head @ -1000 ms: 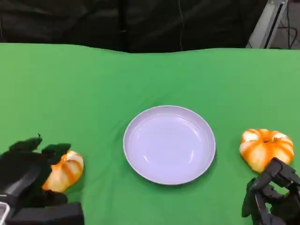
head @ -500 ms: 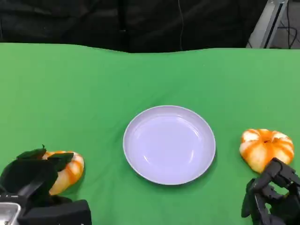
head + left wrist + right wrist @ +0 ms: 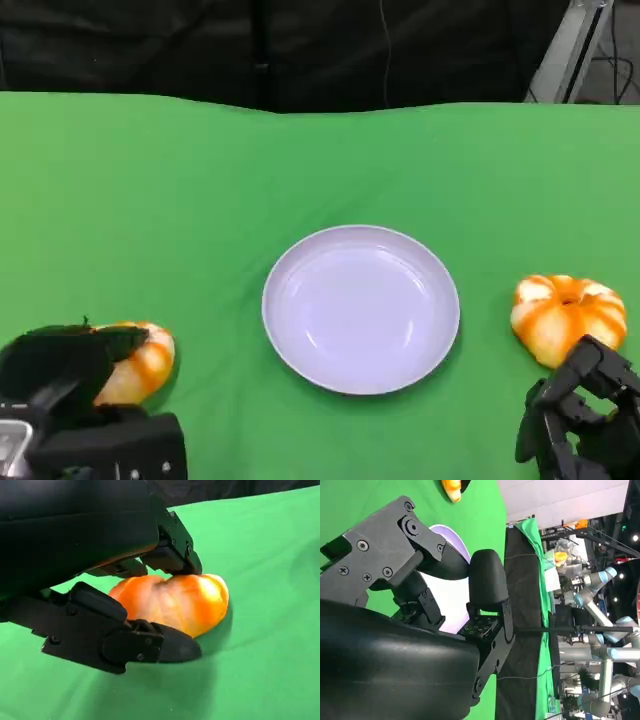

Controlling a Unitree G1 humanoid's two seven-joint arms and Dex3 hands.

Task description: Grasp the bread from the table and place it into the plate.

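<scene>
Bread [image 3: 140, 362] on the green bench [image 3: 200, 190] at the near left, between the open fingers of the left robot hand [image 3: 60, 365], not yet gripped, fingers [image 3: 170, 555] over the top and thumb low against the side, loaf touching the cloth. Lavender plate [image 3: 290, 262] at the middle, well apart from that loaf; second pumpkin-shaped bread [image 3: 567, 315] at the near right, just beyond the right robot hand [image 3: 580, 415]. Right robot hand holding nothing, fingers loosely curled with gaps between them.
</scene>
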